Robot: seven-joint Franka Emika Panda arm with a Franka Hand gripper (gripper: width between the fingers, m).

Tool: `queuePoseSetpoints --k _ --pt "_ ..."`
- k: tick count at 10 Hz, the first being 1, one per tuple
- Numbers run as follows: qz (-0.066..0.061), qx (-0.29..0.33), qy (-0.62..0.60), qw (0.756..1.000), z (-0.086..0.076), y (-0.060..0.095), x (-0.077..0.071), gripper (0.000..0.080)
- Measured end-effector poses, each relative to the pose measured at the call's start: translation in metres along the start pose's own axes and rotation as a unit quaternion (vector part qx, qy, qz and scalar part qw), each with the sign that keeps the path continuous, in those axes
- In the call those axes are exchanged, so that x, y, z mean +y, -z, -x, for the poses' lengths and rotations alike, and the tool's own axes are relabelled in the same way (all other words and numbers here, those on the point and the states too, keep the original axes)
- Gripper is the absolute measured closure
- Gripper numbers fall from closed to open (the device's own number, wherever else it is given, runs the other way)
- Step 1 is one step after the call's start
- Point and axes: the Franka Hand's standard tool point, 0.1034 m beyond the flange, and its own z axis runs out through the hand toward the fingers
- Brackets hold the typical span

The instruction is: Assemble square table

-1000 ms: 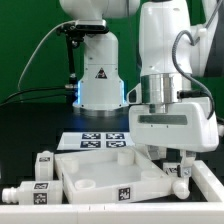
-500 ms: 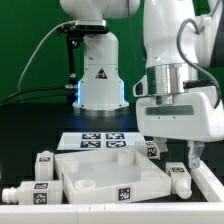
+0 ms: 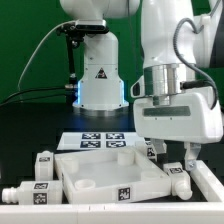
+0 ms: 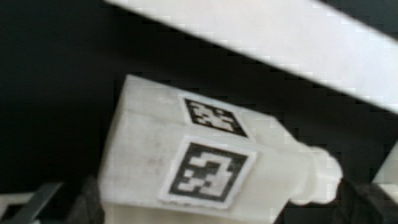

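Two-finger gripper [image 3: 180, 152] has risen and shifted toward the exterior view's right, jaws apart and empty, above a small white tag-marked block leg [image 3: 178, 181] just beside the large white square rimmed plastic slab [image 3: 88, 186]; no legs look fitted, all left to do.

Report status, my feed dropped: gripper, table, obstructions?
Gripper open, empty, above a leg. Slab flat, other legs loose beside it. No obstruction seen.
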Motion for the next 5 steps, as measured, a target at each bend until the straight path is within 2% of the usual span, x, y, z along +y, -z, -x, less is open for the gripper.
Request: queuePoseSetpoints --k 2,3,4,5 --pt "0.004 -0.004 -0.012 1.000 -0.001 -0.002 0.004 0.0150" --pt "0.008 -0.007 -0.022 1.000 0.014 -0.004 0.005 0.0150" --pt "0.009 -0.006 -0.013 1.000 0.022 -0.005 0.005 0.0150" --pt "0.009 -0.004 -0.010 1.000 0.019 -0.005 0.005 0.0150"
